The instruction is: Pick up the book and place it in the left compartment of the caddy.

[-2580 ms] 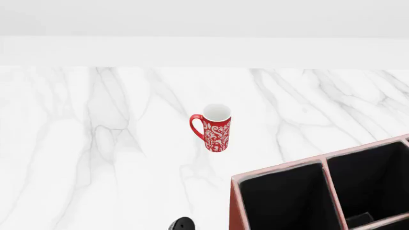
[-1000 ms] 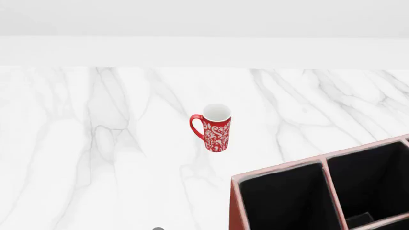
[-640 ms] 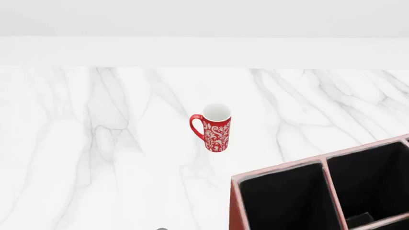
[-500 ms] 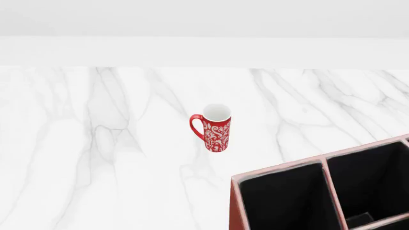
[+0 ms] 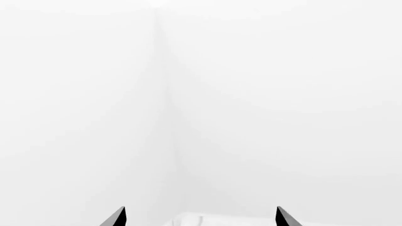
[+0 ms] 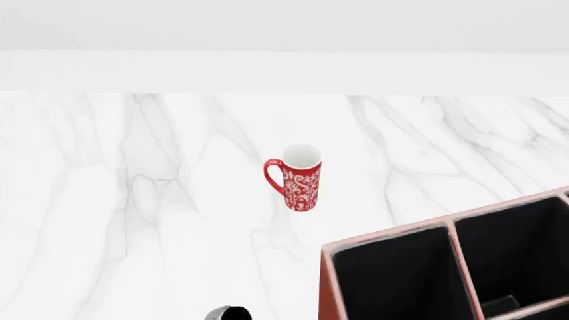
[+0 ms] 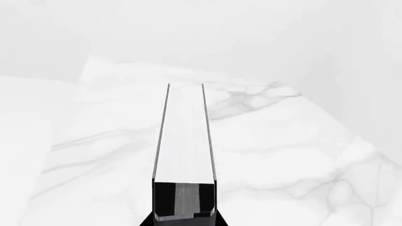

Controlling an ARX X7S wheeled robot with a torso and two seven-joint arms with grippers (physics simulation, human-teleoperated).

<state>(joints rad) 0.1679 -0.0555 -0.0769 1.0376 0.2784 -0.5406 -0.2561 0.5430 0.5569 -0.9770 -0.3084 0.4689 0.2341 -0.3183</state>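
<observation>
Book [image 7: 184,136] clamped in right fingers [image 7: 157,197], left fingers [image 5: 118,217] apparently spread, empty

**Book aloft, caddy at five o'clock**

The book [image 7: 184,141], black-covered with white page edges turned toward the right wrist camera, is clamped at its near end above the marble counter [image 7: 283,155]. The caddy [image 6: 326,287], reddish-brown with pink rim and black lining, sits at five o'clock in the head view; its left compartment [image 6: 391,280] shows only black lining.

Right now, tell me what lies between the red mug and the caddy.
Nothing: in the head view, only bare marble tabletop separates the red mug from the caddy.
</observation>
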